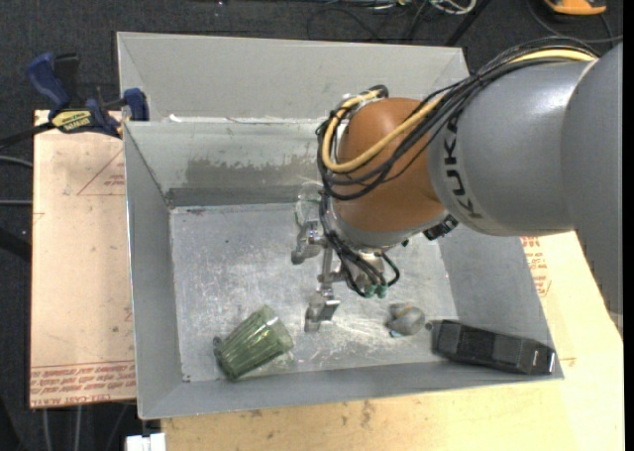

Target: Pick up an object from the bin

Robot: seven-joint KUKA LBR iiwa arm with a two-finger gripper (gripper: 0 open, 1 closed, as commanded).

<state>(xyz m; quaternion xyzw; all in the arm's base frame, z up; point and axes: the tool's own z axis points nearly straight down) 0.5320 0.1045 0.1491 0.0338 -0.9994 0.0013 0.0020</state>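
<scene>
My gripper (319, 312) hangs under the arm's orange cover, low over the bin floor a little right of centre. It stands over bare metal with nothing seen in it. A green ribbed cup (254, 342) lies on its side to the gripper's lower left, near the front wall. A small grey, pebble-like lump (404, 318) rests on the floor to the gripper's right. Further right, a black oblong device (492, 347) lies flat in the front right corner.
The arm reaches in from the right and hides the bin's right rear part. The floor at the left and towards the back wall is bare, scuffed metal.
</scene>
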